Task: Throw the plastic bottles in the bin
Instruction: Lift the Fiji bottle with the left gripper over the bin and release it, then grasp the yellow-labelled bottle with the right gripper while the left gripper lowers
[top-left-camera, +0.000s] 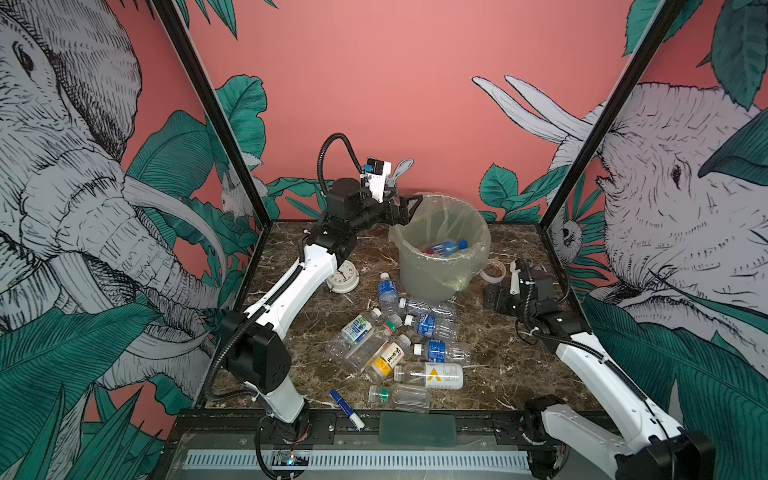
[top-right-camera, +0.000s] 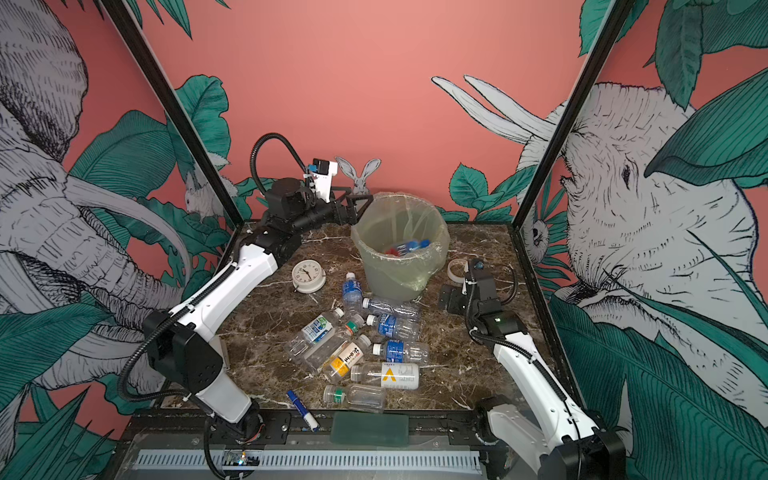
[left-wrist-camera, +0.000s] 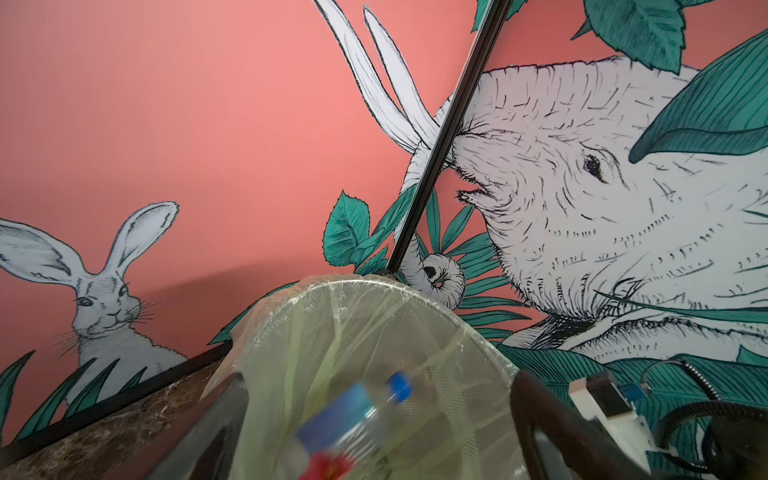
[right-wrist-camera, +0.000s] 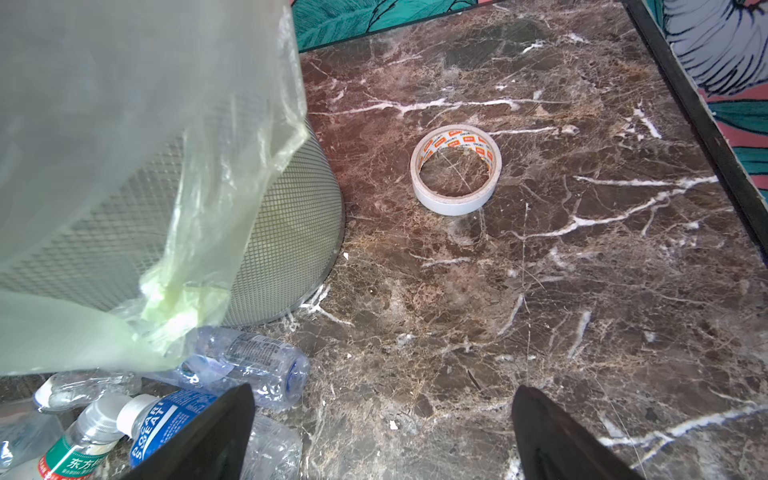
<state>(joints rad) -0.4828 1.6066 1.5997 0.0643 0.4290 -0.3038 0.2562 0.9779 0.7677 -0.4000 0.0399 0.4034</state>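
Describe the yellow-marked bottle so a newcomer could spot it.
From the bin, come forward through the bottle pile toward the table's front edge. The bottle lies flat, just behind the frontmost bottle. Only its white label bears a yellow chevron.

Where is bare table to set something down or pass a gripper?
Bare table lies right of the bottles, from the tape roll forward to the front edge, and on the left between the clock and the marker. The middle, in front of the bin, is packed with bottles.
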